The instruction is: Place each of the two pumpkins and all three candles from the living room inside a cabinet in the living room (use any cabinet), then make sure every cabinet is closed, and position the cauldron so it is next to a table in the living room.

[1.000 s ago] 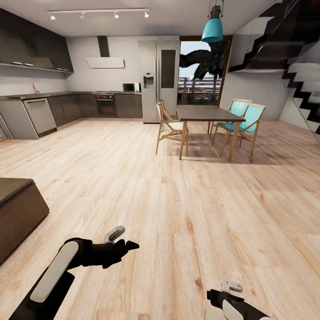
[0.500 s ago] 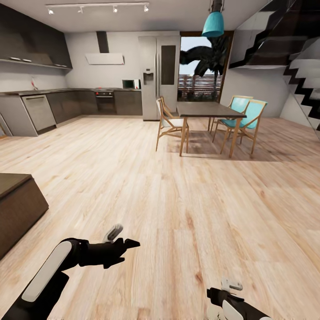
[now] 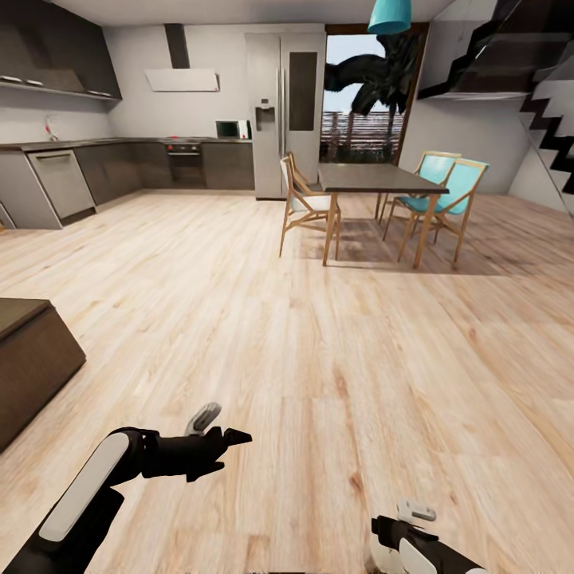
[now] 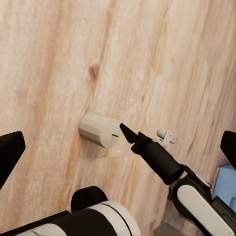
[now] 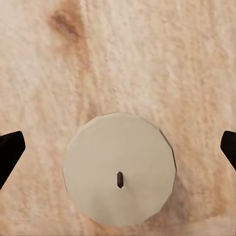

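Item: short pale beige cylindrical candle (image 5: pixel 119 169), upright on light wooden plank floor (image 3: pixel 319 351); right gripper (image 5: pixel 118 147) fingers apart, centred above—descend straight, close evenly; left gripper (image 3: pixel 227 437) fingers apart, idle.

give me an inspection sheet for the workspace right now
surface: wooden floor, bare ahead
job's things: candle in front of the left fingers; same candle end-on between the right fingers, untouched
clutter: nothing seen
grippers: left gripper open; right gripper open
cables: nothing seen
surroundings: dining table with chairs, kitchen units, dark low unit at left
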You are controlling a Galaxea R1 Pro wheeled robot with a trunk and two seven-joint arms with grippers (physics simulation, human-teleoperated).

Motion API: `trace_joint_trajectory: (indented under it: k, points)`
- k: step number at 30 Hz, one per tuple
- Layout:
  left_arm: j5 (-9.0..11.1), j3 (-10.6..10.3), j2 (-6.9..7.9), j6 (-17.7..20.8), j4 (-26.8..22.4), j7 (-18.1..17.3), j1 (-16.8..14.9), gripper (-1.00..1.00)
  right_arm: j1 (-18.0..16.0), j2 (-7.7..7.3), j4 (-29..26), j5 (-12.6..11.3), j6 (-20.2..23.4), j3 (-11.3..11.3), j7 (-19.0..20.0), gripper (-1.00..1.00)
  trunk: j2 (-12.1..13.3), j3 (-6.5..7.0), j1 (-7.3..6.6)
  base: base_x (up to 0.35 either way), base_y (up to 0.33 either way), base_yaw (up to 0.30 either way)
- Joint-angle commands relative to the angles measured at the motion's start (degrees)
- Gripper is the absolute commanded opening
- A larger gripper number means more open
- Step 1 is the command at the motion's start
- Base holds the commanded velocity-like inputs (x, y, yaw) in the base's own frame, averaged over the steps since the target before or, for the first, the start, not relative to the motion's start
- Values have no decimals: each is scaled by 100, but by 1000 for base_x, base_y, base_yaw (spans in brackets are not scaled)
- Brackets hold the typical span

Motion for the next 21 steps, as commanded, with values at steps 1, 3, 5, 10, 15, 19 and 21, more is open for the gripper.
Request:
trace_joint_trajectory:
  k: [1, 3, 5, 10, 15, 19, 21]
  points:
    - [60, -6, 3, -5, -3, 60, -4, 100, -2, -7, -19, -34, 24, 46, -45, 100, -4, -28, 1, 0, 0, 0]
    - [60, -10, -1, -5, 0, 60, -5, 100, -2, -8, -15, -46, 24, 44, -45, 100, -5, -50, 4, 0, 0, 0]
    - [60, -19, -4, -5, 2, 60, -5, 100, -2, -8, -13, -56, 24, 42, -45, 100, -5, -50, 4, 0, 0, 0]
    - [60, -22, -5, -5, 2, 60, -4, 100, -2, -5, -16, -55, 24, 42, -45, 100, -5, -50, 4, 0, 0, 0]
    - [60, -20, -5, -6, 1, 59, -5, 100, -2, 0, -18, -25, 24, 50, 0, 100, -11, -139, 14, 0, 0, 0]
    - [60, -22, -5, -6, -3, 57, -5, 100, -2, 0, 6, -10, 24, 50, 134, 100, -11, -139, 14, 0, 0, 0]
    - [60, -22, -5, -6, -3, 58, -4, 100, -2, 0, 11, -8, 24, 50, 147, 100, -13, -183, 19, 0, 0, 0]
